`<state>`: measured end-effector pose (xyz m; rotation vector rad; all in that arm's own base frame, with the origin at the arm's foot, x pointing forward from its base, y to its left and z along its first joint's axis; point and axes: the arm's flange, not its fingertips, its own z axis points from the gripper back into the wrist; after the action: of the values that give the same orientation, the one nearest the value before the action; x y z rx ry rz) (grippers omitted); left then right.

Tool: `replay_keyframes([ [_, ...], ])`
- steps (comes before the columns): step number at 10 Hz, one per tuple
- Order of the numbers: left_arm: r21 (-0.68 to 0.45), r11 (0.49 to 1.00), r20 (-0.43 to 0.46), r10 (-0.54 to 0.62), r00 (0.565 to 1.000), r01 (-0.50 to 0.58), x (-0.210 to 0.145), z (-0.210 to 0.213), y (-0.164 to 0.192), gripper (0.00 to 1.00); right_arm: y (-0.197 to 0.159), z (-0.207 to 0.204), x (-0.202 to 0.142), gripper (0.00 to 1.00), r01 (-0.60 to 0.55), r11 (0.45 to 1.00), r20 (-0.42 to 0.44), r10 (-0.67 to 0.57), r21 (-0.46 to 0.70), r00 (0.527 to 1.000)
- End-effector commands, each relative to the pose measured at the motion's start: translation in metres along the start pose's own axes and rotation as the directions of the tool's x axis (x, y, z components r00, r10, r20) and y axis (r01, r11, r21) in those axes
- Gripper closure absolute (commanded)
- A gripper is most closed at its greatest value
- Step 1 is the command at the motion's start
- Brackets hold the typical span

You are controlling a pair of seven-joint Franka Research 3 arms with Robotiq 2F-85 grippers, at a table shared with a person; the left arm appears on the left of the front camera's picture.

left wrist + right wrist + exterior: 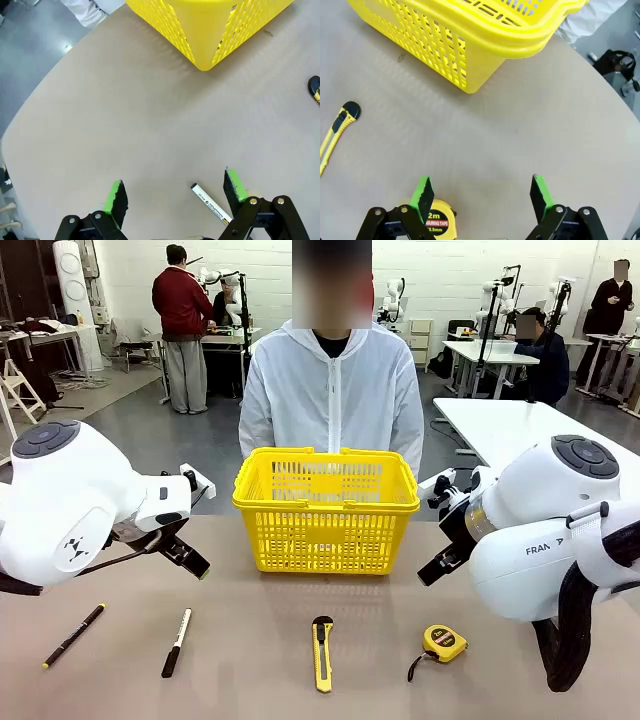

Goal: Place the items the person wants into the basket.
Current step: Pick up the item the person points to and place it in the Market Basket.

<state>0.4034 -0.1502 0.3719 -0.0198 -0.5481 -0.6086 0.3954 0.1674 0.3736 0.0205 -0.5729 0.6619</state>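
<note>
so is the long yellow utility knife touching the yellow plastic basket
Apart: the front view shows bare tabletop between the long yellow utility knife and the yellow lattice basket.

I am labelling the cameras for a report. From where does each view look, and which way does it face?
Front view: between the arms, robot's side, looking across the table at the basket and person; left arm and right arm show.
Left wrist view: on the left wrist, looking down at the marker; the open left gripper shows.
Right wrist view: on the right wrist, looking down at the tape measure; the open right gripper shows.
Both wrist views share the basket and utility knife.
</note>
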Motion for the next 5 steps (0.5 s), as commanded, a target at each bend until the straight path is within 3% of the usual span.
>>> replay_keyframes([
  [1, 0.0, 1.0, 0.0, 0.0, 1.0, 0.0, 0.0, 0.0, -0.0001, 0.0, 0.0, 0.0, 0.0, 0.0, 0.0, 1.0, 0.0, 0.0, 0.0, 1.0],
  [5, 0.0, 1.0, 0.0, 0.0, 1.0, 0.0, 0.0, 0.0, -0.0001, 0.0, 0.0, 0.0, 0.0, 0.0, 0.0, 1.0, 0.0, 0.0, 0.0, 1.0],
])
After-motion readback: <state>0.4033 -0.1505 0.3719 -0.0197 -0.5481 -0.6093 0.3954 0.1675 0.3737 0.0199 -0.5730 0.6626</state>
